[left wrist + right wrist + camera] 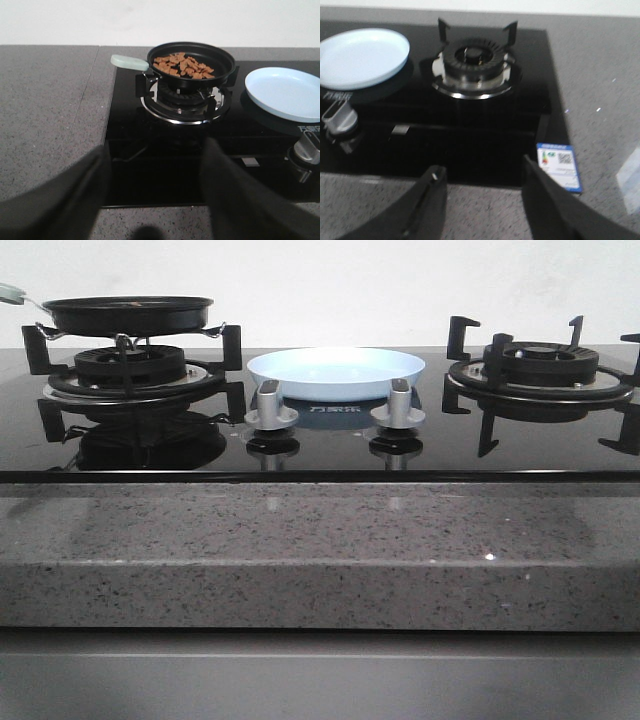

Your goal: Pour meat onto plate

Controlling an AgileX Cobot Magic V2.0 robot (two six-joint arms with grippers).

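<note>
A black glass hob (330, 445) is set into a speckled grey counter (320, 550), with a burner at each end.

The black frying pan (128, 312) is seated on the left burner's pot stand (130, 368). Its pale green handle (129, 62) is pointed away from the plate, toward the counter's left side. The meat (181, 65) is seen in the left wrist view as a loose heap of reddish-brown chunks spread over the pan's floor; from the front it is hidden behind the pan's rim.

The plate (336, 373) is placed flat on the glass between the two burners, just behind the two silver knobs (272, 406). Nothing is seen lying in it. It is near the pan but not touching it.

The right burner (472, 67) is bare. A blue-edged label (559, 166) is stuck by the hob's front right corner.

The left gripper (152, 200) is held over the counter's front edge, well short of the pan; its two dark fingers (80, 192) are spread apart with nothing between them. The right gripper (482, 200) is likewise parted and holding nothing, and is poised before the right burner, near the label. Neither arm is visible in the front view.
</note>
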